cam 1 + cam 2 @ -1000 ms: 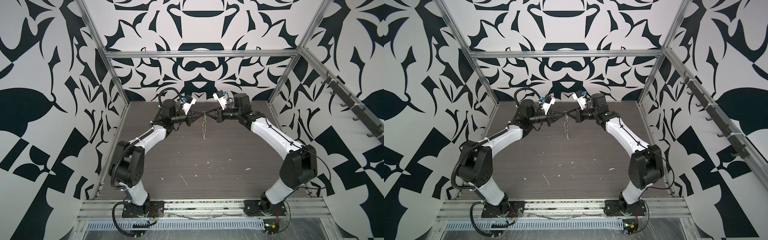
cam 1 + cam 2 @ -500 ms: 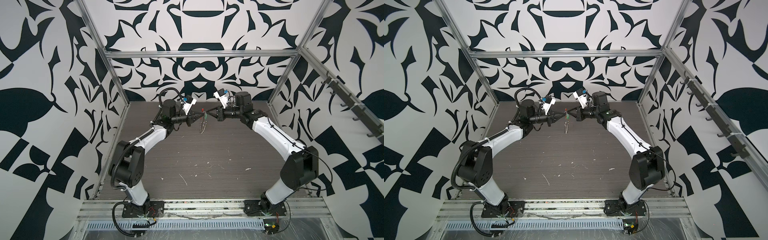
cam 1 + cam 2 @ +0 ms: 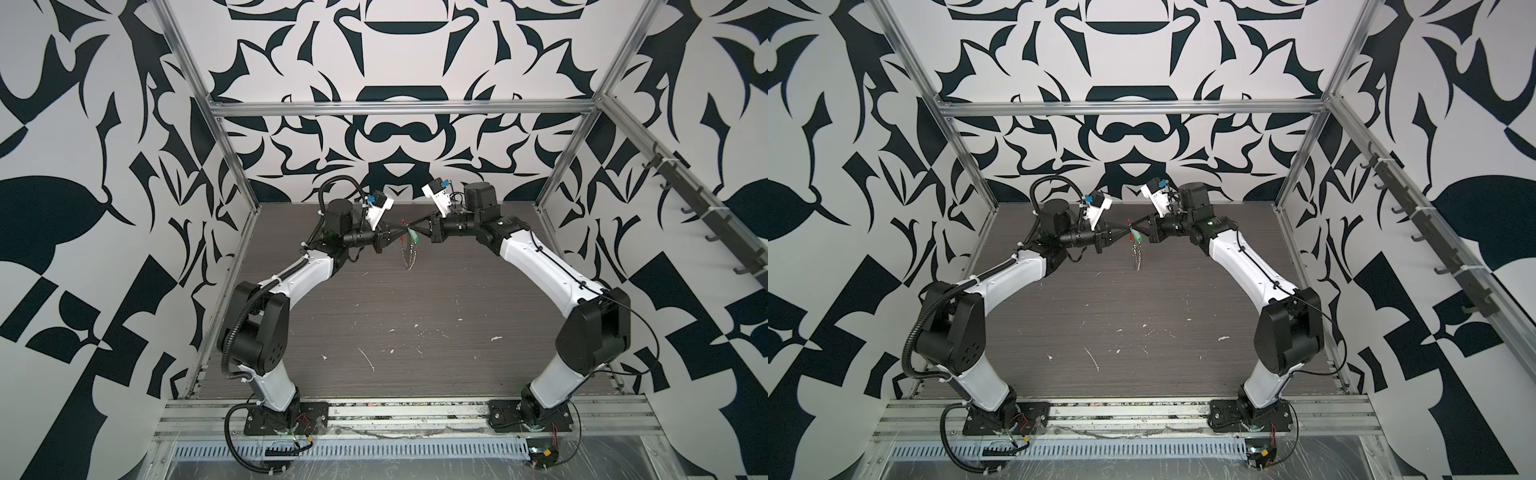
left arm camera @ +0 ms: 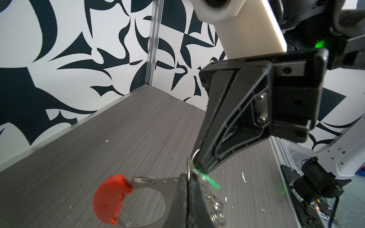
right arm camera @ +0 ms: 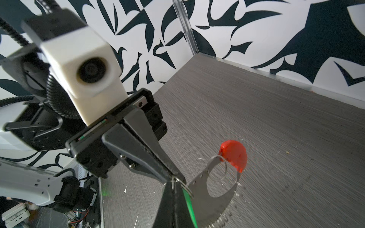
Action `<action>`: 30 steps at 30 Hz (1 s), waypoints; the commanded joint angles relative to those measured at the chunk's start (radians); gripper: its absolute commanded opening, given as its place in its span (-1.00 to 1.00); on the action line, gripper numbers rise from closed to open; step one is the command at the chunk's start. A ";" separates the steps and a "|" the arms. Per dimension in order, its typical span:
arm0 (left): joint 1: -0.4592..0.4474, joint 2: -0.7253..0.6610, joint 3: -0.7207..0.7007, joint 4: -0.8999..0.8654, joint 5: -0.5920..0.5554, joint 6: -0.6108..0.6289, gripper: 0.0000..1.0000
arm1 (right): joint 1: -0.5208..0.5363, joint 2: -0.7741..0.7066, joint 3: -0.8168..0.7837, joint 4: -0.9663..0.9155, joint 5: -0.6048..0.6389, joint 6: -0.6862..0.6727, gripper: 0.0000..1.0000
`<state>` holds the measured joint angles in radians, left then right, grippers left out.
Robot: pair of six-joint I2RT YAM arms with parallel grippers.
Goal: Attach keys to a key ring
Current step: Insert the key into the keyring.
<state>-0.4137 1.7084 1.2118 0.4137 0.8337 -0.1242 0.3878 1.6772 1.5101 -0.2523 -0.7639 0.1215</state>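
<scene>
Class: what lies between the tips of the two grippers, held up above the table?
The green key tag and its little split ring, against the key ring. Both wrist views show it, with the left gripper and right gripper almost meeting.

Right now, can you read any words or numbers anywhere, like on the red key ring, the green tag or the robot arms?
No text can be read in any view.
key ring: only small holes in the red part and the metal band, no letters.
green tag: seen edge-on, no print shows.
right arm: one tiny mark near the wrist, too small to read.
walls: black and white shapes only, no words.
</scene>
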 commanded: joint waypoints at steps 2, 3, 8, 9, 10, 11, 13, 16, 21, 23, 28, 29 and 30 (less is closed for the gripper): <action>-0.002 -0.010 0.045 0.004 0.025 -0.009 -1.00 | 0.005 0.001 0.056 -0.020 0.015 -0.035 -1.00; -0.003 -0.009 0.045 0.004 0.024 -0.011 -1.00 | 0.005 0.004 0.058 -0.022 0.018 -0.036 -1.00; -0.004 -0.009 0.046 0.007 0.031 -0.008 -1.00 | 0.005 0.007 0.053 -0.012 0.047 -0.033 -1.00; -0.004 -0.009 0.045 0.007 0.032 -0.006 -1.00 | 0.005 0.006 0.052 -0.006 0.053 -0.029 -1.00; -0.005 -0.010 0.046 0.005 0.035 -0.002 -1.00 | 0.005 0.006 0.053 -0.002 0.058 -0.025 -1.00; -0.004 -0.011 0.043 0.004 0.036 0.004 -1.00 | 0.005 0.006 0.053 0.002 0.061 -0.022 -1.00; -0.006 -0.012 0.042 0.001 0.038 0.008 -1.00 | 0.003 0.005 0.052 0.011 0.061 -0.013 -1.00; -0.007 -0.016 0.039 -0.002 0.041 0.012 -1.00 | -0.001 0.004 0.052 0.016 0.070 -0.005 -1.00; -0.006 -0.030 0.029 0.000 0.042 0.024 -1.00 | -0.035 -0.003 0.023 0.035 0.071 0.025 -1.00; -0.005 -0.036 0.028 -0.001 0.041 0.025 -1.00 | -0.046 -0.009 0.008 0.045 0.065 0.034 -1.00; -0.006 -0.043 0.020 0.017 0.044 0.025 -1.00 | -0.072 -0.021 -0.023 0.062 0.040 0.053 -1.00; -0.006 -0.045 0.018 0.022 0.045 0.024 -1.00 | -0.073 -0.022 -0.028 0.063 0.038 0.054 -1.00; -0.007 -0.046 0.016 0.027 0.047 0.023 -1.00 | -0.074 -0.028 -0.031 0.063 0.031 0.051 -1.00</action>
<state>-0.4175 1.7050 1.2133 0.4000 0.8440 -0.1055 0.3168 1.6894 1.4837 -0.2424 -0.7189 0.1585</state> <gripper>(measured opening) 0.040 0.046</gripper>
